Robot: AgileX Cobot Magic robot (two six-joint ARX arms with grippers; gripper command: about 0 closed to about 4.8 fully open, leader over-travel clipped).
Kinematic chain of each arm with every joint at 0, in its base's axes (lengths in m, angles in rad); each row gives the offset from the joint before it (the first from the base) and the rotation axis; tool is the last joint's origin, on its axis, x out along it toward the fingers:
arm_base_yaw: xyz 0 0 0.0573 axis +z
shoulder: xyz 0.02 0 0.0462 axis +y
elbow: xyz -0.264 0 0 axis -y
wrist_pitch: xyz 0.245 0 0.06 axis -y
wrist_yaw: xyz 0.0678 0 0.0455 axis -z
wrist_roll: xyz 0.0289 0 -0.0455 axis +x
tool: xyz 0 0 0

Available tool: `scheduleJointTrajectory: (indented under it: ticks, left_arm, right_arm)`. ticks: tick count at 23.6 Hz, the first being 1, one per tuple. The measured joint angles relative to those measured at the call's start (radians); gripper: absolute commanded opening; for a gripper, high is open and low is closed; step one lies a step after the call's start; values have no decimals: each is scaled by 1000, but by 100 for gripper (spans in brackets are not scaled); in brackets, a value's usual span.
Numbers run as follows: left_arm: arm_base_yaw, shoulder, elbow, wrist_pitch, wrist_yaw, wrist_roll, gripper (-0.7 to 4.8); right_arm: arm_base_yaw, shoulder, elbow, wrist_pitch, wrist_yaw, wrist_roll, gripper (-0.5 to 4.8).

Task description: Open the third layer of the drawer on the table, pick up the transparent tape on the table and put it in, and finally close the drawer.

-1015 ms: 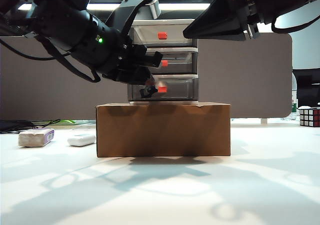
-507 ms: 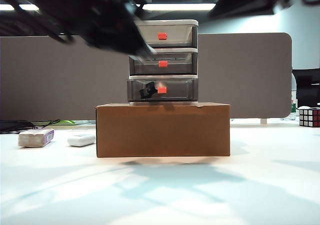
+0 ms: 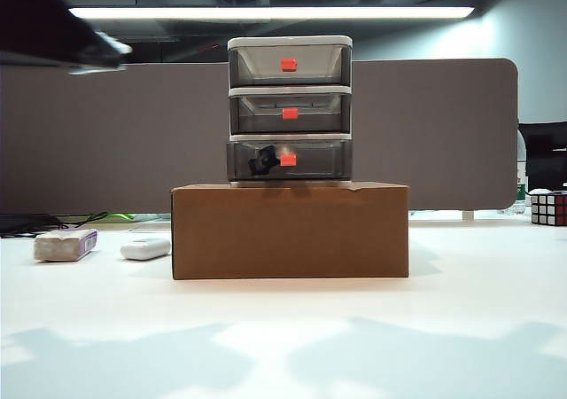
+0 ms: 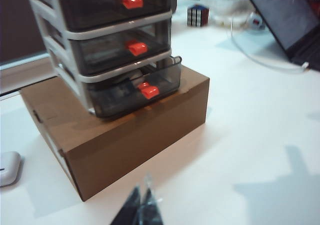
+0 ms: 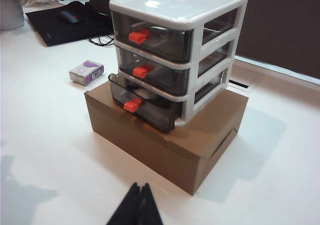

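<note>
Both arms backed off; tape in, bottom drawer not quite flush.

A second earlier both arms crowded the drawer point(image 3: 290, 106) front, one set of jaws at the third layer point(image 3: 312, 160) tab. By this frame they had pulled clear, and the exterior view kept only a dark left arm edge point(image 3: 53, 31) at upper left. The left gripper point(image 4: 143, 207) hung over the counter point(image 3: 283, 346) off the box's point(image 3: 290, 230) near-left side, jaws pinched together and empty. The right gripper point(image 5: 137, 205) hung off the near-right side, and its jaws also looked closed on nothing. The tape point(image 3: 263, 160) showed as a black lump through the smoky front of the third layer, left of its tab. Both wrist views showed that layer standing slightly proud of the frame, so I judged the close step done or needing a last nudge.
</note>
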Motion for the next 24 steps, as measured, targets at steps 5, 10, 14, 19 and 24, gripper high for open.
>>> scheduleJointTrajectory:
  ticks: [5, 10, 14, 19, 24]
  left_arm:
    - [0, -95, -81, -1, -12, -46, -6]
    - [0, -132, -180, 90, -17, -64, -6]
    - [-2, -134, -223, 161, 9, -79, -6]
    - [3, -137, -225, 163, 17, -72, -6]
    - [3, -173, -226, 88, -25, -55, -6]
  right_arm:
    - [0, -175, -131, -19, 63, 38, -5]
    - [0, -385, -303, -20, 82, 159, -5]
    - [-1, -377, -348, -27, 88, 190, -5]
    - [0, -383, -422, 40, 88, 126, -5]
    - [-1, -383, -474, 108, 117, 113, -5]
